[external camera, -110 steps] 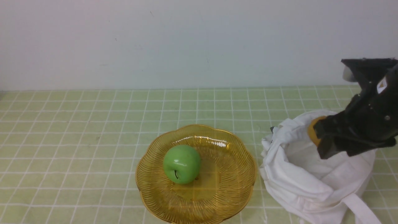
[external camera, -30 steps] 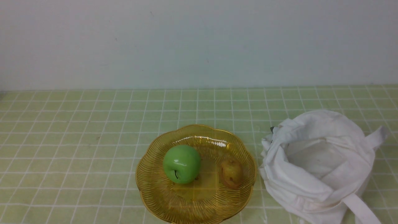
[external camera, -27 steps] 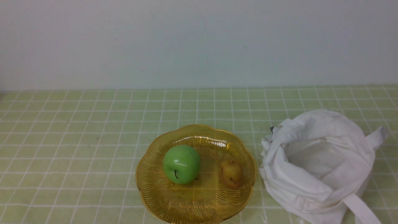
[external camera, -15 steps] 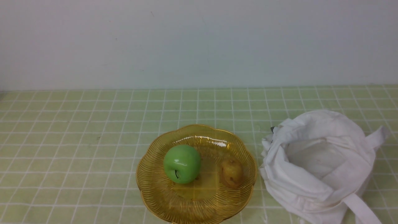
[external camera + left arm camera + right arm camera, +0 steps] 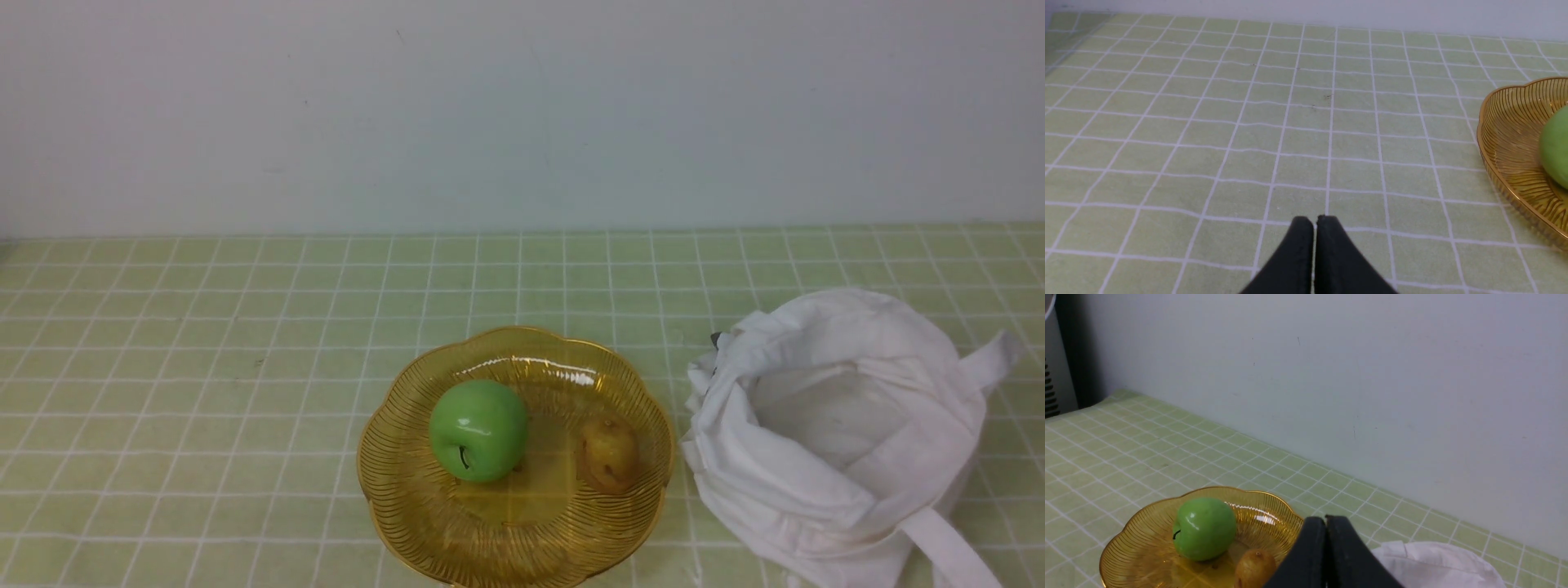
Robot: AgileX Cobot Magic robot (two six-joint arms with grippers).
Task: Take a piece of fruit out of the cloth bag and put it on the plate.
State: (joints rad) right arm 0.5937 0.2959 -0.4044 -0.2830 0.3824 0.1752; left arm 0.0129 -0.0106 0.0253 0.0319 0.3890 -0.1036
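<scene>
Overall, the green checked tabletop [image 5: 204, 367] runs back to a pale wall [image 5: 522, 114], with a wide open stretch to the left of the plate and behind it. On the right, the cloth bag [image 5: 833, 441] sits slumped with its mouth gaping upward. One strap trails toward the near right corner. A narrow gap separates the bag from the plate [image 5: 506, 531], whose near rim is cut by the front view's lower edge.

A green apple [image 5: 478, 430] stands left of the plate's centre. The piece of fruit [image 5: 609, 453] lies on the plate's right part, near the rim facing the bag and apart from the apple. Its long axis runs roughly near to far; its ends cannot be told apart.

The left gripper [image 5: 1314, 222] hangs over the tabletop left of the plate, fingers pressed together and holding nothing. The right gripper [image 5: 1326, 522] is likewise pressed together and holding nothing.
</scene>
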